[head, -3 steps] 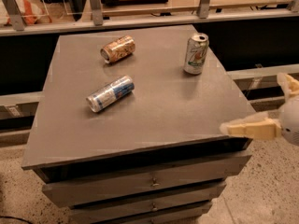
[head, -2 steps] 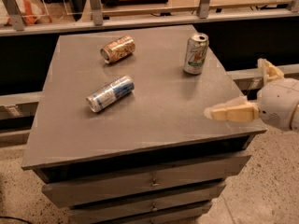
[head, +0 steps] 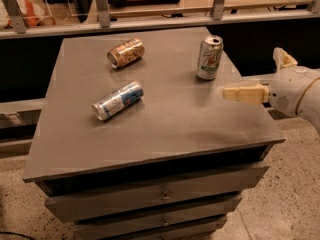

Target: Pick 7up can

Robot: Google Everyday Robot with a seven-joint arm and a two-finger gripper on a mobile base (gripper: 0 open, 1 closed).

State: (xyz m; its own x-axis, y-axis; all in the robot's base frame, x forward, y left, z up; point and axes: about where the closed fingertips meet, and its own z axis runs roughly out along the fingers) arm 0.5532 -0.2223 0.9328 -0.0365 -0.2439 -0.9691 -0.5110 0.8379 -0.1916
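Note:
The 7up can (head: 209, 58), pale silver-white with green markings, stands upright near the right back of the grey cabinet top (head: 165, 124). My gripper (head: 251, 72) comes in from the right, over the cabinet's right edge. It sits a little to the right of the can and nearer the front, apart from it. Its fingers are spread open and hold nothing: one cream finger (head: 244, 93) points left toward the can, the other (head: 283, 58) stands farther back.
A brown-gold can (head: 126, 52) lies on its side at the back left. A slim blue-and-silver can (head: 117, 100) lies on its side left of centre. A railing with posts (head: 150, 21) runs behind the cabinet. Drawers (head: 160, 196) face front.
My gripper has moved back and leftward from beside the cabinet's front right corner to over its right edge, closer to the 7up can. The cans have not moved.

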